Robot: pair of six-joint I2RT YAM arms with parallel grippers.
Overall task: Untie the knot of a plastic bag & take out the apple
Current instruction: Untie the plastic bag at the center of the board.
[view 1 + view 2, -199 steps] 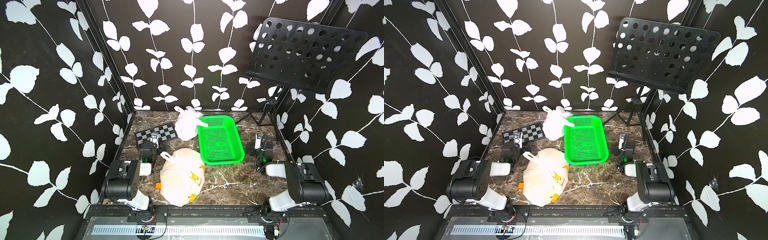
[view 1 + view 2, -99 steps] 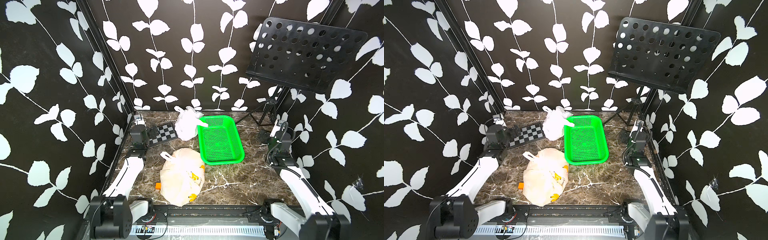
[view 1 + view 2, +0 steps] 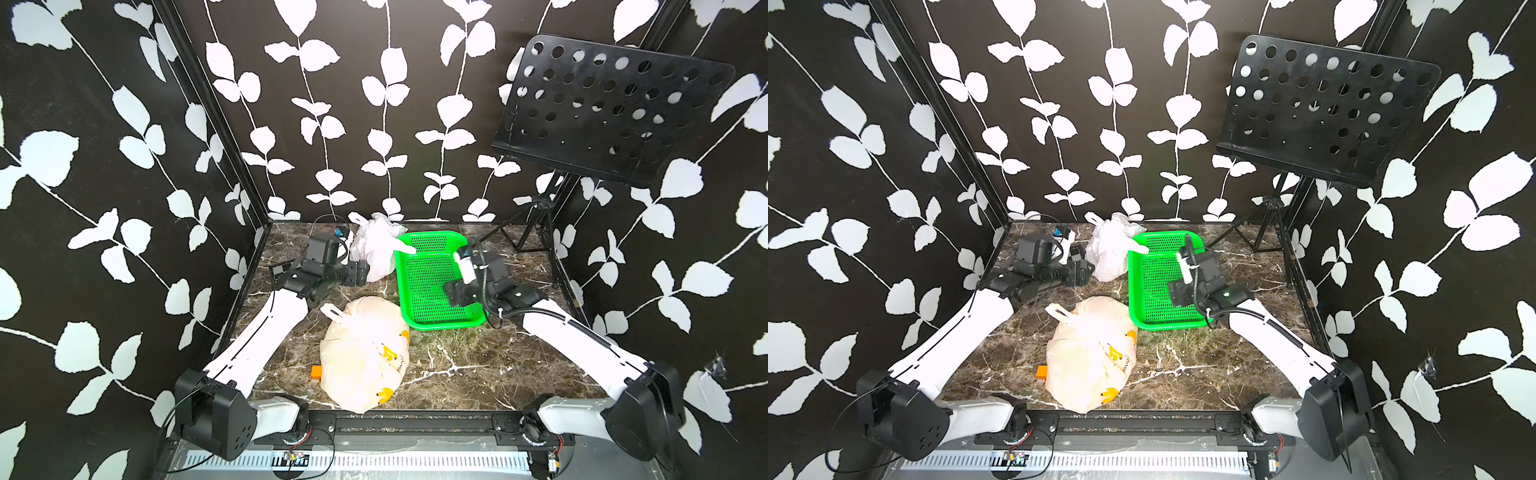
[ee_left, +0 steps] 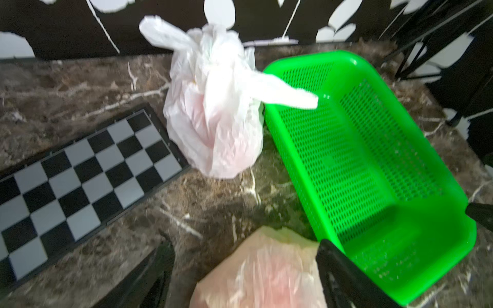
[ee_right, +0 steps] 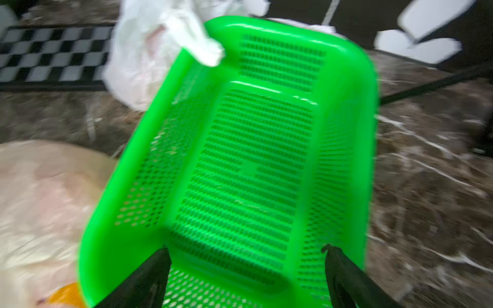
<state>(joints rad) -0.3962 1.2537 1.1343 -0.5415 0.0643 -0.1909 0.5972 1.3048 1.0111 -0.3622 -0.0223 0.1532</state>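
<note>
**Q:** How do the tools stand?

**A:** The left tool [image 4: 244, 242] has its two black fingers spread wide and holds nothing. It hangs over the dark marbled surface [image 3: 478, 365], near a white plastic bag [image 3: 376, 249] but not touching it. The right tool [image 5: 246, 249] is also spread wide and empty, hanging over the near end of a green basket [image 3: 399, 286].

**Q:** Where is the bag with the apple?

**A:** The white plastic bag stands at the back of the surface, just beside the basket's far left corner. It is thin, crinkled film, knotted at the top into two floppy ears. One ear droops over the basket rim. The apple cannot be made out.

**Q:** What else is there?

**A:** The basket is glossy, rectangular plastic with round corners and fine perforations. Nearer the front lies a larger cream plastic bag [image 3: 363, 353], smooth and bulging, with yellow print, and a small orange block [image 3: 316, 371] is at its left edge. A perforated black music stand [image 3: 602, 112] rises at the right.

**Q:** Do the views differ?

**A:** The left wrist view shows a faint pink tint through the white film and a flat black-and-grey checkerboard [image 4: 80, 192]. In both top views the left arm covers most of the board. The right wrist view is blurred.
</note>
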